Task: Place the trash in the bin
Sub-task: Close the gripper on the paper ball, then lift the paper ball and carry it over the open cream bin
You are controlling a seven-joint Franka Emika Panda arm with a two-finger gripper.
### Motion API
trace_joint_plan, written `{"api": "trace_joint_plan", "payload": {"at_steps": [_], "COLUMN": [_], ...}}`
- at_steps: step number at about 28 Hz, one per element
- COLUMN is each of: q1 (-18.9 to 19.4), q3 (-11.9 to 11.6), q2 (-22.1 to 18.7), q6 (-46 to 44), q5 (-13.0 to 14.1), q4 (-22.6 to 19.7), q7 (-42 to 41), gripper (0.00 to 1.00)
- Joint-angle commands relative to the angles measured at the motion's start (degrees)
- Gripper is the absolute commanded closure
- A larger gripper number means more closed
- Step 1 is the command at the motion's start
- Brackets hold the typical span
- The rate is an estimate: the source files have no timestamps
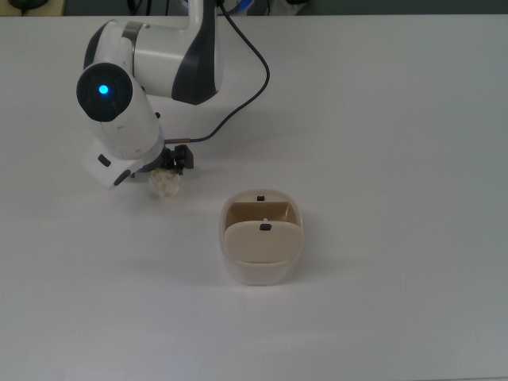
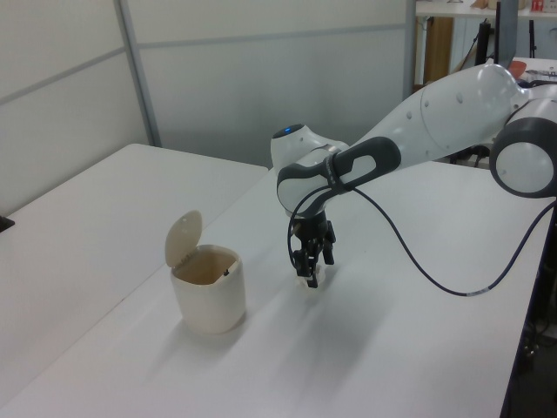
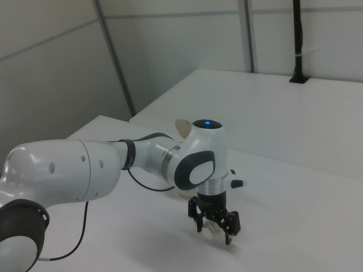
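Pincer (image 3: pixel 214 229) down at the bench (image 1: pixel 397 119), black fingers (image 3: pixel 232 224) spread either side of the trash (image 3: pixel 215 228). Fingers look apart, not clamped; right view shows the off-white wad between them, resting on the bench surface. In the top view the trash (image 1: pixel 166 183) pokes out below the wrist, mostly free of the arm's cover, pincer (image 1: pixel 173 163) just above it. Left view: pincer (image 2: pixel 312 261) pointing straight down, wad hidden behind the fingers. White arm (image 1: pixel 151 63) with blue light on top reaches in from the top view's upper edge, black cable (image 1: pixel 246 87) looping beside it. Bin (image 1: pixel 262 236) stands on the bench well apart, to the top view's lower right of the trash, flap lid (image 2: pixel 183 238) tipped up, opening showing. In the left view the bin (image 2: pixel 207 287) sits to the left of the pincer.
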Motion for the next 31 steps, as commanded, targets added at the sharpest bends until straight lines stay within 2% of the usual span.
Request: {"api": "trace_joint_plan", "payload": {"at_steps": [1, 2, 6, 9, 10, 11, 15, 18, 21, 24, 27, 31], "q1": [0.61, 0.61, 0.52, 0.52, 0.52, 0.52, 0.43, 0.70, 1.92, 3.59, 6.66, 8.78], "q3": [-0.24, -0.15, -0.15, -0.15, -0.15, -0.15, -0.15, 0.20, 1.86, 2.92, 3.01, 3.18], "q2": [-0.13, -0.13, -0.21, -0.48, -0.91, -1.27, -3.64, -6.71, -9.52, -9.97, -9.36, -9.27], "q6": [2.06, 2.06, 2.15, 2.06, 1.80, 1.71, 1.36, 1.27, 1.18, 1.62, 2.49, 8.46], "q5": [0.63, 0.72, 1.07, 1.07, 1.16, 1.07, 1.24, 2.91, 4.14, 4.15, 3.45, 3.53], "q4": [-0.95, -0.95, -0.51, -0.33, -0.33, -0.42, -0.51, 0.37, 1.51, 3.26, 5.72, 6.00], "q7": [1.35, 1.35, 1.35, 1.35, 1.35, 1.35, 1.44, 1.88, 1.88, 1.88, 2.49, 2.76], "gripper": [0.22, 0.28, 0.38, 0.55, 0.66, 0.68, 0.68, 0.67, 0.64, 0.64, 0.64, 0.64]}}
